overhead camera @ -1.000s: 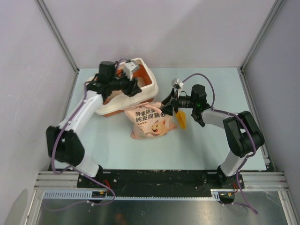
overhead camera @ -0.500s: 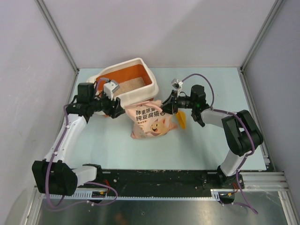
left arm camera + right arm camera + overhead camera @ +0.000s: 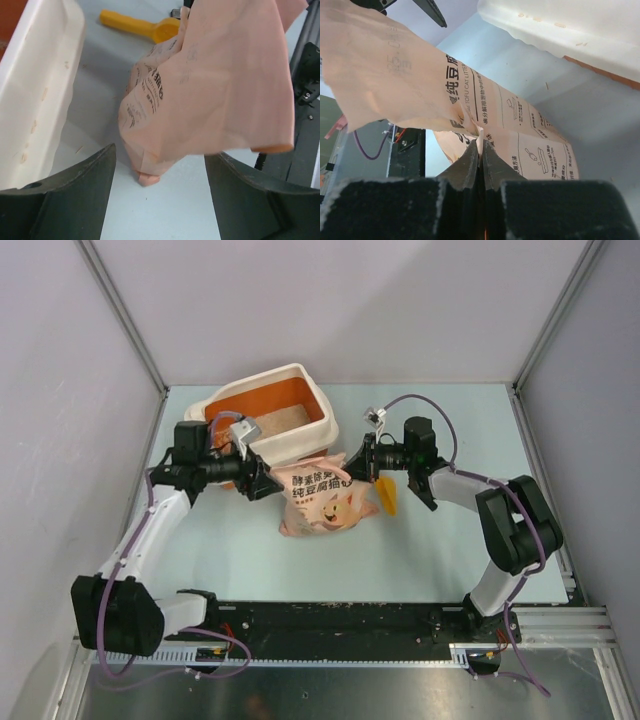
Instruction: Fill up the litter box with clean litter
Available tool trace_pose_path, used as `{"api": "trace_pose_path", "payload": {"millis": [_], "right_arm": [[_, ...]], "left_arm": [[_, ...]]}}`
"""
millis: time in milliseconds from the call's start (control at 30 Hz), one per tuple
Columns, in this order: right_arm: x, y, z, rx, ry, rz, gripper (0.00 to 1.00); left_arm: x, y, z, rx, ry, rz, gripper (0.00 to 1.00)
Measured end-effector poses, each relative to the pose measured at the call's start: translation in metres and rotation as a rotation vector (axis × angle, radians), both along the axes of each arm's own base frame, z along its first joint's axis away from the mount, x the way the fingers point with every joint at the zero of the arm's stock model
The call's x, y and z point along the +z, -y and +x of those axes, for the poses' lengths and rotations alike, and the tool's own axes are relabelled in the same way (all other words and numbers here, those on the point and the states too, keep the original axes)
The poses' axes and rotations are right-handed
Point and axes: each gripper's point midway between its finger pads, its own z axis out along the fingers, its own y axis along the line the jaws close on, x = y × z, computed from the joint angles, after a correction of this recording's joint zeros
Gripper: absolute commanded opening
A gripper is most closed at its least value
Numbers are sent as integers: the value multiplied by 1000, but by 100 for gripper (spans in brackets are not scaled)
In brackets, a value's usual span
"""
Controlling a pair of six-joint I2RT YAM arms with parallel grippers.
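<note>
Status check, top view. The litter box (image 3: 297,446) sits upper left of centre on the table (image 3: 450,540). Much of its floor is covered. The clean litter (image 3: 283,420) is a broad pale layer over the box's floor. You can judge the fill as well begun, with a good deal of litter already in.

The bag (image 3: 322,500) lies at frame centre, just below the box, print side up. The scoop (image 3: 386,495), yellow, lies at the bag's right edge, not held.

Right gripper (image 3: 481,150): its wrist view shows the fingers pressed together on a fold of the bag, a pinch grip.

Left gripper (image 3: 160,200): jaws spread wide and holding nothing, with the bag's lower corner ahead between them, apart from both.

You likely need the bag lifted and tipped over the box. Whether its mouth is open, you cannot tell.
</note>
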Motion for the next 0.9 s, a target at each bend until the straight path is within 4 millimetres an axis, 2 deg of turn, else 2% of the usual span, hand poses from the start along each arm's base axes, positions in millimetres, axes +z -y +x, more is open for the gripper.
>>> {"api": "trace_pose_path", "payload": {"millis": [167,367,467,567,733,900], "right_arm": [[-1,2,-4,-5,-37,-17,3],[-2,5,-3,-17,-59,-27,3],[-4,7,-3,-21,-69,-31,2],[-4,8,-3,-24,-79,-35,2],[-4,10,-3,-29,-98,-36,3],[-3,12,-2,-45,-130,-34,2]], "left_arm": [[3,24,2,-55,-2,-67,72],[-16,47,-9,-98,-66,-100,67],[-24,50,-8,-70,-103,-117,64],[-25,53,-5,-45,-140,-145,65],[-15,57,-1,-10,-183,-197,68],[-11,60,4,46,-243,-279,62]]}}
